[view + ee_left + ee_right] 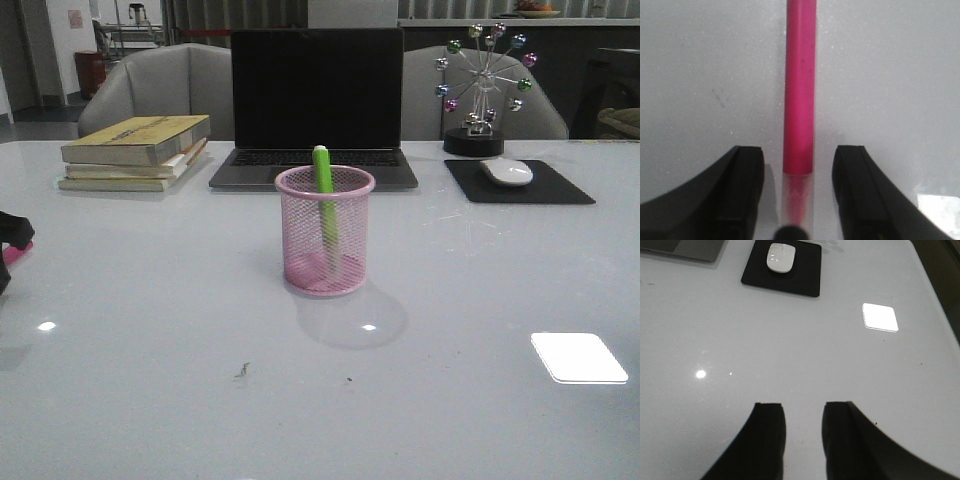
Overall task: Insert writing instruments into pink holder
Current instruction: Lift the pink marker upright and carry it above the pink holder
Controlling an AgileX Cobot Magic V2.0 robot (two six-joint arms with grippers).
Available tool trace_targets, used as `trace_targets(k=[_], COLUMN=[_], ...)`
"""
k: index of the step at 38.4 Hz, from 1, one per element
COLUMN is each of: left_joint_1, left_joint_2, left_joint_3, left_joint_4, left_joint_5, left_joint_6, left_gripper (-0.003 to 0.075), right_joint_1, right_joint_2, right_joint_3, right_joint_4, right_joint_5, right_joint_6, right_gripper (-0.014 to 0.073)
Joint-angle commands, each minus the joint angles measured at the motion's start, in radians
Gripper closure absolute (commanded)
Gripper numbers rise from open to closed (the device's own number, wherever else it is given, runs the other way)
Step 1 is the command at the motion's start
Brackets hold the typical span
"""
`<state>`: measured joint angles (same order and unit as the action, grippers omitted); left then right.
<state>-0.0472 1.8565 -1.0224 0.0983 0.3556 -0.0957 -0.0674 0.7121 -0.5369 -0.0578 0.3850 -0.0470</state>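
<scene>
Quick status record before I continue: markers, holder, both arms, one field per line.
green marker: upright-leaning inside the pink holder, tip above the rim
pink marker: lying on the table, between the open jaws of the left gripper, not yet clamped
left gripper location: at the table's far left edge in the front view
right gripper: open, empty, above bare table
remaining: pink marker into holder

The magenta marker (800,90) runs off the wrist view's edge, and the left hand (12,245) is mostly cropped.
</scene>
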Motion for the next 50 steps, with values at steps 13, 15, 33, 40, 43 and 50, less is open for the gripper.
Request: trace_targets(k=[13, 15, 33, 40, 43, 50], left_joint_1=[-0.007, -0.007, -0.025, -0.071, -0.099, -0.171], left_joint_2=[0.015, 0.017, -0.005, -0.063, -0.101, -0.174], left_joint_3=[-0.025, -0.025, -0.025, -0.025, -0.025, -0.025], left_joint_4=[-0.009, -0.009, -0.031, -0.031, -0.031, -0.033], left_joint_5=[0.036, 0.041, -0.028, -0.144, -0.213, -0.396], left_joint_6=[0.002, 0.002, 0.003, 0.003, 0.003, 0.003], left_gripper=[0.0509, 0.0545, 0.0620, 0.0619, 0.0619, 0.0618], right_joint_1=[-0.002, -0.002, -0.002, -0.002, -0.002, -0.002], right_joint_2=[-0.007, -0.007, -0.007, -0.007, -0.007, -0.007], right_joint_3=[-0.026, -0.026, -0.026, -0.026, -0.026, -0.026], right_joint_4=[-0.004, -0.004, -0.004, -0.004, -0.004, -0.004], right_joint_5=[-0.082, -0.082, -0.082, -0.082, -0.082, -0.082], right_joint_6=[-0.006, -0.006, -0.006, -0.006, -0.006, -0.006], right_gripper=[0.0263, 0.0263, 0.0263, 0.0263, 0.0263, 0.0263])
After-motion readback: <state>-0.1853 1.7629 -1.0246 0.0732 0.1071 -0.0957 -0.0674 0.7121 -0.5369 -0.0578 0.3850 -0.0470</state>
